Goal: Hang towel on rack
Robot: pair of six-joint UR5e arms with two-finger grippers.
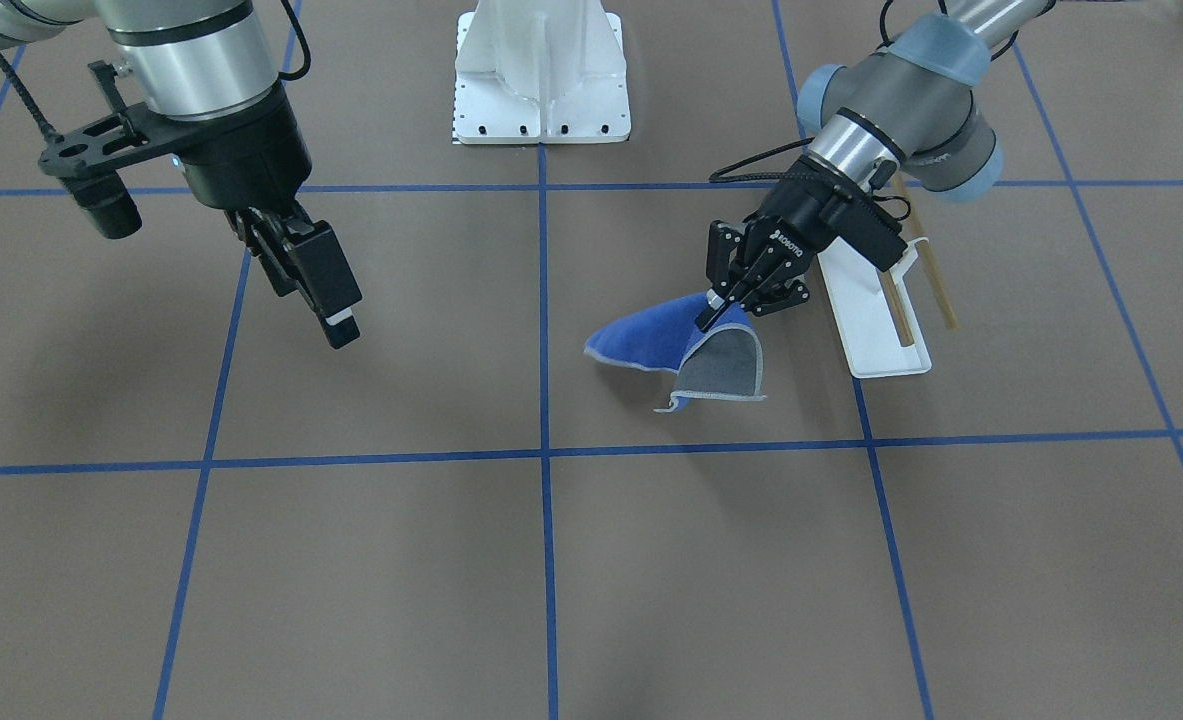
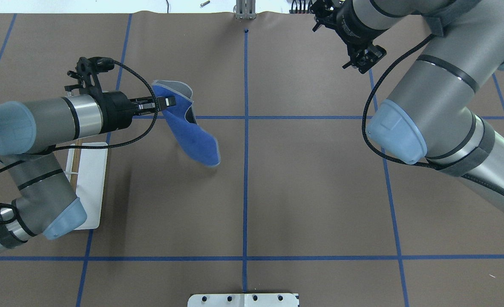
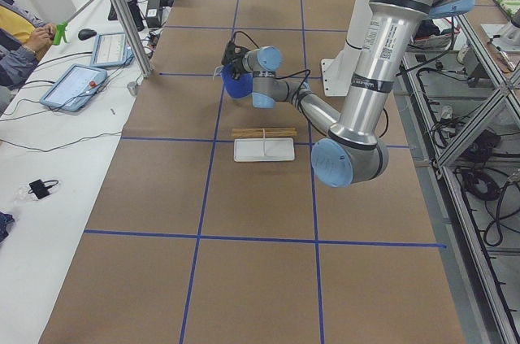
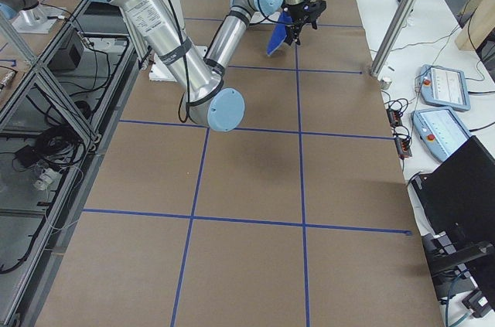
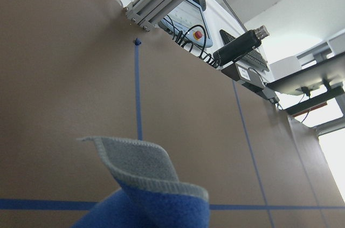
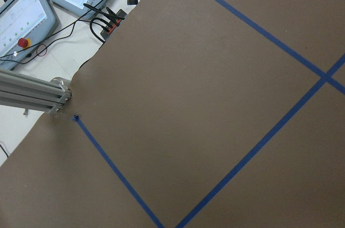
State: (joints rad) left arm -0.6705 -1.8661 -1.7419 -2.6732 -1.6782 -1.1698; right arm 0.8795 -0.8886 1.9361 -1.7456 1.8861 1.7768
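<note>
My left gripper (image 1: 716,310) is shut on the towel (image 1: 651,345) and pinches one edge of it. The cloth hangs curled, blue side out and grey side showing at the fold. In the overhead view the left gripper (image 2: 166,102) holds the towel (image 2: 192,136) left of the centre line. The rack (image 1: 876,320) stands just beside and behind that gripper; its wooden rods (image 1: 936,285) are bare. Its white base (image 2: 92,179) is partly hidden under my left arm. My right gripper (image 1: 336,325) hangs open and empty far off on the other side, over bare table (image 2: 362,59).
The big white bolted pedestal (image 1: 541,75) stands at the robot's side of the table. Blue tape lines cross the brown table. An aluminium post (image 3: 122,15), tablets and cables stand along the operators' edge, where a person sits (image 3: 20,43).
</note>
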